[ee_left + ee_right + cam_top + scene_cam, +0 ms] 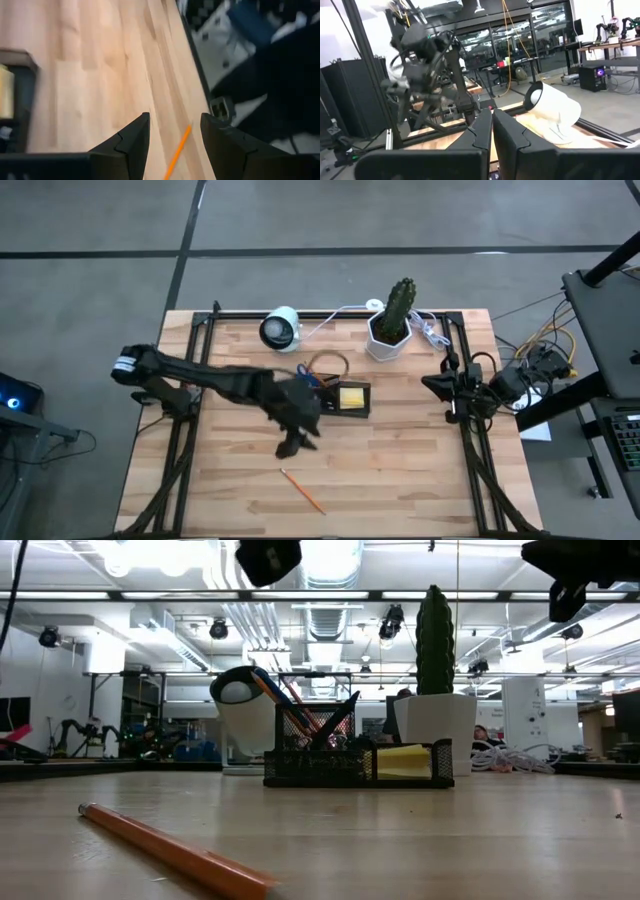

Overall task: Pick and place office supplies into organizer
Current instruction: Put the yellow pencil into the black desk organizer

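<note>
A thin orange wooden pencil (302,490) is lying loose on the pale, plank-grained wooden table (400,470), close to the near edge and slightly left of centre, angled diagonally. Bare planks are surrounding it on all sides.

Above and just beyond the pencil, the left gripper (291,443) is hanging over the middle of the table at the end of its dark, jointed arm. Its two black wedge-shaped fingers (131,142) are standing apart with nothing between them, and the pencil is showing through the gap.

Just behind it, a small black mesh rectangular organizer (345,398) is sitting at the table's centre, holding upright orange and dark pens (300,710) and a square yellow sticky-note pad (352,396).

Toward the far edge, a rounded white cylindrical device (280,328) and a green cactus in a white hexagonal pot (392,320) are standing apart.

The right gripper (433,384) is waiting at the right edge, its fingers (507,132) pressed together, empty.
</note>
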Controlling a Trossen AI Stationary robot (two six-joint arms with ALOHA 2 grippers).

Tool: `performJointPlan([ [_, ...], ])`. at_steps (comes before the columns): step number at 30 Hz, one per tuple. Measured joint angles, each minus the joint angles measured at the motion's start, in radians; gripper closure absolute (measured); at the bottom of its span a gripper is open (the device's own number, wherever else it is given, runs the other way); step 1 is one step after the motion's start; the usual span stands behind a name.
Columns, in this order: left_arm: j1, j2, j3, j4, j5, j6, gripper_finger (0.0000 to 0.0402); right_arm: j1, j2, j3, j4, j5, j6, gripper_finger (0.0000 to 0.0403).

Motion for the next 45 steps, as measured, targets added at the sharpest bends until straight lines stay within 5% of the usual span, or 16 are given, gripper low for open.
performJointPlan([
  [17,-0.250,0.245,0.004,-0.171,-0.086,0.222,0.0242,0.000,0.000,-0.001,-0.046,0.000,0.006,0.0394],
  [26,-0.284,0.304,0.011,-0.216,-0.140,0.214,0.0242,0.000,0.000,-0.001,-0.052,-0.001,0.024,0.0394],
  [34,-0.291,0.412,0.144,-0.398,-0.230,0.291,0.0242,0.000,-0.001,-0.001,-0.055,-0.001,0.025,0.0394],
  [45,-0.294,0.521,0.217,-0.409,-0.222,0.323,0.0242,0.000,-0.001,-0.001,-0.080,-0.002,0.028,0.0394],
])
